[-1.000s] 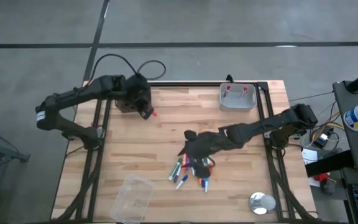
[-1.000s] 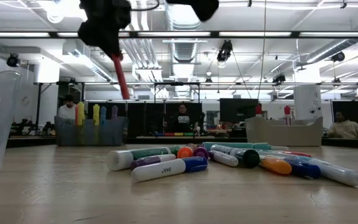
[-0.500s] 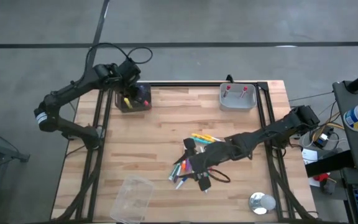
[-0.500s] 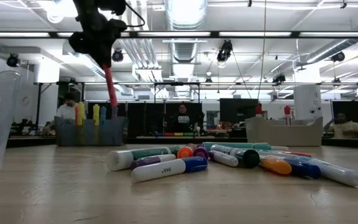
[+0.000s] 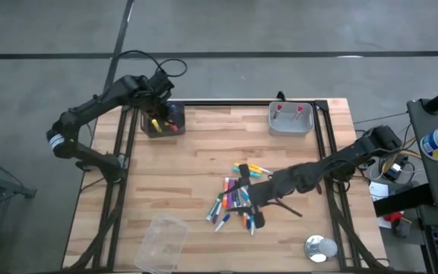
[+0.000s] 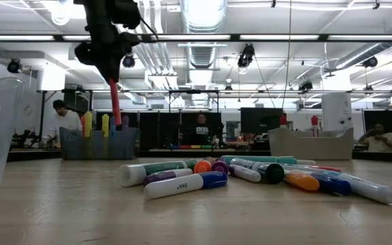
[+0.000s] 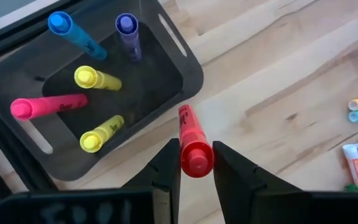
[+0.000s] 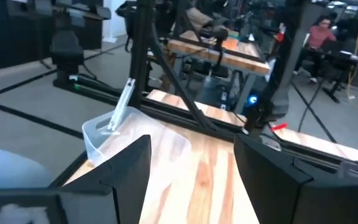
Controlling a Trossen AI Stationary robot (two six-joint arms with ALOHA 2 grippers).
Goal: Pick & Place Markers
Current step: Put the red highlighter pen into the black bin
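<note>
Markers [image 5: 236,199] lie in a loose heap a little right of the frame's centre in the high view, with a few yellow and orange ones at the pile's upper edge; the low view shows the same heap [image 6: 250,173] spread across the middle of the wooden table [image 5: 204,152]. Up at the upper left corner of the table sits a dark bin [image 5: 162,122] with several markers standing in it, and the left gripper [image 7: 196,163] hangs just above it, pinching a red marker [image 7: 192,140] between its fingers, tip pointing down at the bin's near rim. The right gripper [image 5: 243,196] is over the heap with its fingers partly open and nothing between them. A grey tray [image 5: 290,118] sits at the upper right of the table, a clear plastic bin [image 5: 162,240] at the lower left, and a round metal lid [image 5: 320,247] at the lower right.
</note>
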